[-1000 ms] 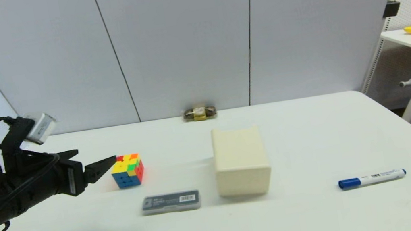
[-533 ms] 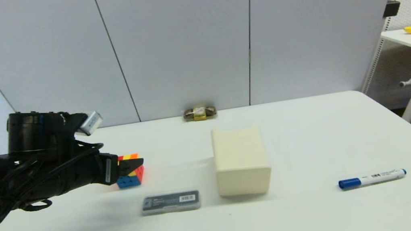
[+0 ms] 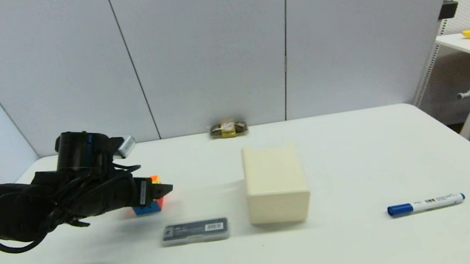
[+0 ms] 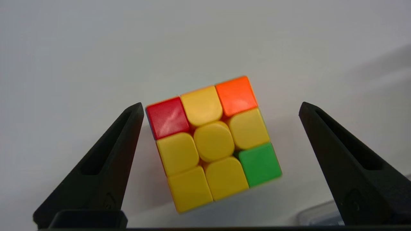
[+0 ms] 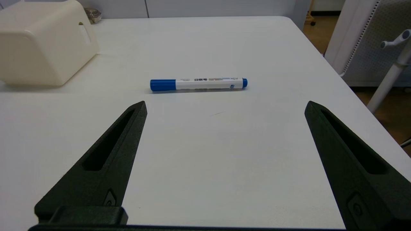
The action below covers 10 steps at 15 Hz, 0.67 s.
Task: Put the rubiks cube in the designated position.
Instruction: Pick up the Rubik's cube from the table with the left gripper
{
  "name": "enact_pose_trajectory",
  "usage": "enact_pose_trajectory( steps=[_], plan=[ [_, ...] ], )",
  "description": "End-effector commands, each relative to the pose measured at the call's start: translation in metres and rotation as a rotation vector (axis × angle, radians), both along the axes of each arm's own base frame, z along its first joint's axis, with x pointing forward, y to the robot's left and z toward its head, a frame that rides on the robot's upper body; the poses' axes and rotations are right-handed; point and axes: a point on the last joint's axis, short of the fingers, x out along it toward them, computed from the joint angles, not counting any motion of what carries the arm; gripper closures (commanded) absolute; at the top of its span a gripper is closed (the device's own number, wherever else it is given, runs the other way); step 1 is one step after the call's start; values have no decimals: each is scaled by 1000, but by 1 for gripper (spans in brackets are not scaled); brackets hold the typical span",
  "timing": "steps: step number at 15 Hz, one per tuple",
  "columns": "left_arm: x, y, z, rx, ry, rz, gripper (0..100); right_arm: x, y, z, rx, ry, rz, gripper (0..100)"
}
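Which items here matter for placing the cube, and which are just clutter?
Part of the job:
- rubiks cube, on the table
- left gripper, fingers open on either side of the cube

Just lying about:
- cream box
- grey case
- blue marker
- wrapped item by the wall
- right gripper, idle and open

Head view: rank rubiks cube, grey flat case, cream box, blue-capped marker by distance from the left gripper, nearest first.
1. Multicoloured rubiks cube: right under the open left gripper.
2. Grey flat case: just in front, toward the robot.
3. Cream box: mid-table, to the gripper's right.
4. Blue-capped white marker: far right side.
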Motion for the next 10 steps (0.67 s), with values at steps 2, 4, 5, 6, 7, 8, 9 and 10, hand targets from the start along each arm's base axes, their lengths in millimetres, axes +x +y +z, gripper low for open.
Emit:
enact_pose_trajectory(
  steps=[2, 4, 5, 6, 7, 8, 9, 10],
  plan=[
    [7, -2, -7, 14, -4, 11, 100, 0, 0, -1, 0, 4, 0, 0],
    [7, -1, -9, 24, 5, 25, 100, 0, 0, -1, 0, 4, 0, 0],
    [7, -1, -10, 32, 8, 33, 100, 0, 0, -1, 0, 4, 0, 0],
    [7, -1, -10, 36, 7, 38, 100, 0, 0, -1, 0, 4, 0, 0],
    [7, -1, -10, 37, 7, 39, 100, 0, 0, -1, 0, 4, 0, 0],
    [7, -1, -10, 36, 7, 40, 100, 0, 0, -1, 0, 4, 0, 0],
    [7, -1, -10, 36, 5, 39, 100, 0, 0, -1, 0, 4, 0, 0],
    [7, -1, -10, 39, 3, 42, 100, 0, 0, -1, 0, 4, 0, 0]
  ],
)
